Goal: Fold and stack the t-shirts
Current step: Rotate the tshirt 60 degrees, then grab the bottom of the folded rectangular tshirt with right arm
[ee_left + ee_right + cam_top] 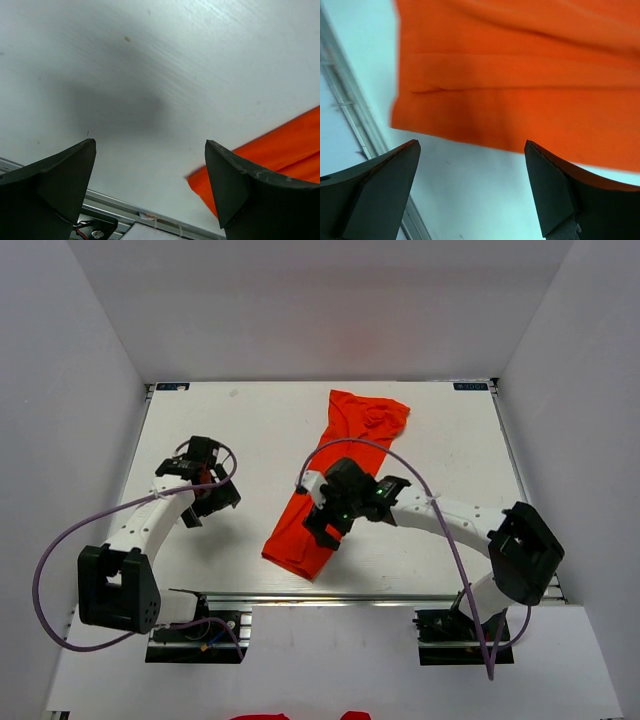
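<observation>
Black fingers of the right gripper fill the foreground of its wrist view. They are spread wide with nothing between them, hanging just above one end of the t-shirt. In the top view the t-shirt lies on the table as a long narrow band. It runs diagonally from the far middle toward the near rail. Its sides look already turned in lengthwise, while the far end is bunched and wrinkled.

The right gripper sits over the band's nearer half. This is probably because the next fold must bring one short end over the other, and jaws held apart at an edge suit a pinch of thin cloth.

The left gripper hangs off to the side over bare table, apart from the cloth, its fingers equally wide and empty. Only the shirt's near corner shows at the edge of its wrist view. It seems parked there so as not to drag the fabric.

Two orange-red scraps at the bottom edge of the top view are too cut off to name.
</observation>
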You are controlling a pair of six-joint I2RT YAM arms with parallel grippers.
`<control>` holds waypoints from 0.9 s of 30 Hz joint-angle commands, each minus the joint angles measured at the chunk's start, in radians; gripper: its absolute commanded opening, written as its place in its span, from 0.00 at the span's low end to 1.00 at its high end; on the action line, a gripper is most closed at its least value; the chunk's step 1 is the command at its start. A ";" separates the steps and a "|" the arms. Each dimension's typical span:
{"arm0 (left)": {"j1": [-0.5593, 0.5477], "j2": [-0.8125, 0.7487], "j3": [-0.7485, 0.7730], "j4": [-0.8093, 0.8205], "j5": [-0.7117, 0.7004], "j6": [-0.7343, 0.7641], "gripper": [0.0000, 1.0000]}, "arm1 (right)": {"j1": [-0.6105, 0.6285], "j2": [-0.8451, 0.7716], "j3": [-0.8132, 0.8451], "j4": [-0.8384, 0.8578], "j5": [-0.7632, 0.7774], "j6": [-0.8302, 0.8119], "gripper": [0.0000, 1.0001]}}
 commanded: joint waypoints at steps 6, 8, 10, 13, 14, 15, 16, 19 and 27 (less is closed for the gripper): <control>0.046 -0.131 -0.116 0.084 0.109 0.036 1.00 | 0.217 0.131 0.079 0.123 0.056 -0.059 0.90; 0.046 -0.140 -0.117 0.084 0.109 0.036 1.00 | 0.243 0.166 0.084 0.137 0.078 -0.064 0.89; 0.055 -0.149 -0.129 0.075 0.119 0.036 1.00 | 0.262 0.186 0.090 0.161 0.110 -0.063 0.83; 0.064 -0.162 -0.138 0.075 0.119 0.036 1.00 | 0.277 0.230 0.085 0.189 0.150 -0.053 0.76; 0.064 -0.162 -0.138 0.075 0.110 0.036 1.00 | 0.277 0.253 0.082 0.203 0.156 -0.050 0.76; 0.064 -0.162 -0.138 0.075 0.109 0.036 1.00 | 0.280 0.264 0.078 0.217 0.171 -0.044 0.74; 0.064 -0.162 -0.138 0.066 0.109 0.046 1.00 | 0.283 0.282 0.082 0.218 0.182 -0.027 0.74; 0.074 -0.162 -0.138 0.057 0.100 0.046 1.00 | 0.290 0.324 0.074 0.232 0.208 -0.006 0.71; 0.092 -0.142 -0.120 0.057 0.091 0.064 1.00 | 0.302 0.345 0.035 0.263 0.254 0.052 0.25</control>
